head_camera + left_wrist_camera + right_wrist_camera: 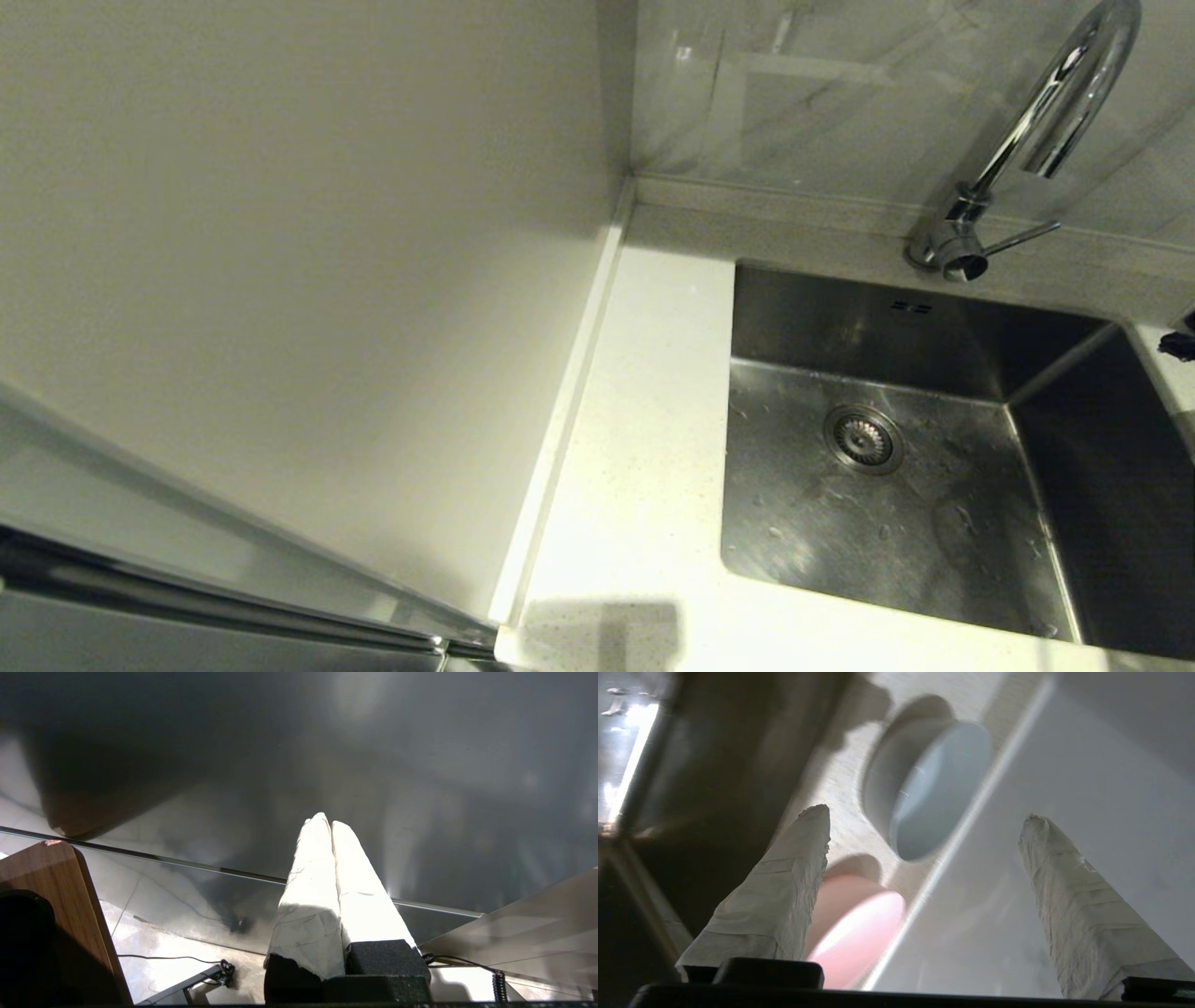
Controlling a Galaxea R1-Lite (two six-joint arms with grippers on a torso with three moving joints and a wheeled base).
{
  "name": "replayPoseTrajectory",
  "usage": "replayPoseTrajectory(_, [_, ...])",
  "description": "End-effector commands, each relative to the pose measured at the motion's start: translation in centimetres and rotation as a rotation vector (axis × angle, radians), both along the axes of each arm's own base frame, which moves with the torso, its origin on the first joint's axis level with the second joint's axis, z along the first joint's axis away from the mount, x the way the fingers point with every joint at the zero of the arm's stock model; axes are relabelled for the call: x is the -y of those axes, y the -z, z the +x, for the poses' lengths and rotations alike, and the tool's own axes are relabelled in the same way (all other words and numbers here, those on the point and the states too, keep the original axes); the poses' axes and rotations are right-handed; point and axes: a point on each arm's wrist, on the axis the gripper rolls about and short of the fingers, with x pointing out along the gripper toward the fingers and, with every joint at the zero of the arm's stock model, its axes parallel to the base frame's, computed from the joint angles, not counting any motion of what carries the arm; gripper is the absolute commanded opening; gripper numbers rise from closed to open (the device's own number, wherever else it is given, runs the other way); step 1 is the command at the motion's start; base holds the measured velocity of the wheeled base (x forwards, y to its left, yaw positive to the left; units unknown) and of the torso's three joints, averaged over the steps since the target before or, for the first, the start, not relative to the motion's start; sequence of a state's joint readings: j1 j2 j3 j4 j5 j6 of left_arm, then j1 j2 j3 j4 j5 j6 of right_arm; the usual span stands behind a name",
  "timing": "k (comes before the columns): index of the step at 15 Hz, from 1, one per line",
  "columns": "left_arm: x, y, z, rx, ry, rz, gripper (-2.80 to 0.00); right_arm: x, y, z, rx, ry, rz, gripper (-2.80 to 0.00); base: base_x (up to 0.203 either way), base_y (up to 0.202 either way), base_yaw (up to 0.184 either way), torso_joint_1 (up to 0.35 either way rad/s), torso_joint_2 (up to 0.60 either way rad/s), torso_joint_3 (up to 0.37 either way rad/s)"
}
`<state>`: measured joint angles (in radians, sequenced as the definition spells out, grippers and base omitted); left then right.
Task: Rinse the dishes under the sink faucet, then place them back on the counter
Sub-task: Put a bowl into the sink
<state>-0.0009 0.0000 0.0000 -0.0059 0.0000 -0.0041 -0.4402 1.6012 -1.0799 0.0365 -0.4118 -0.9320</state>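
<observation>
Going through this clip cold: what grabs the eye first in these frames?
The steel sink fills the right of the head view, wet but holding no dishes, with the chrome faucet arching behind it. In the right wrist view, the right gripper has its taped fingers spread wide over the counter, where a pale mug and a pink bowl stand side by side.

The right gripper [924, 816], with its two tapered, white-tape-wrapped fingers [784, 891], is seen with the fingers spread wide apart and nothing held between them. The left gripper [331, 822], taped alike, is seen with its fingertips pressed together, empty. Neither arm is shown in the head view.
</observation>
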Motion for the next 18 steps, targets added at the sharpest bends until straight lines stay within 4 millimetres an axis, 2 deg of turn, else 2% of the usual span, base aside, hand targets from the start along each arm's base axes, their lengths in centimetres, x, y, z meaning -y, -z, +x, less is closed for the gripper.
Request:
replayPoseTrajectory(1, [0.0,0.1,0.0,-0.001,-0.001,-0.001,-2.8,0.6,1.3,1.3,-0.072,-0.009,0.032,0.0,0.0,0.0,0.0,0.0,0.0,0.0])
replayPoseTrajectory(4, [0.0,0.1,0.0,-0.003,-0.001,-0.001,-2.8,1.1,2.3,2.3,-0.162,0.002,0.092,0.0,0.0,0.0,0.0,0.0,0.0,0.0])
replayPoseTrajectory(8, [0.0,0.1,0.0,-0.003,-0.001,-0.001,-2.8,1.1,3.1,2.2,-0.108,0.13,0.218,0.0,0.0,0.0,0.0,0.0,0.0,0.0])
replayPoseTrajectory(13, [0.0,0.0,0.0,0.0,-0.001,-0.001,-2.8,1.2,4.1,2.3,-0.092,0.232,0.288,0.0,0.0,0.0,0.0,0.0,0.0,0.0])
replayPoseTrajectory(18, [0.0,0.1,0.0,-0.002,-0.001,-0.001,-2.8,2.4,2.7,5.0,-0.08,0.228,0.285,0.0,0.0,0.0,0.0,0.0,0.0,0.0])
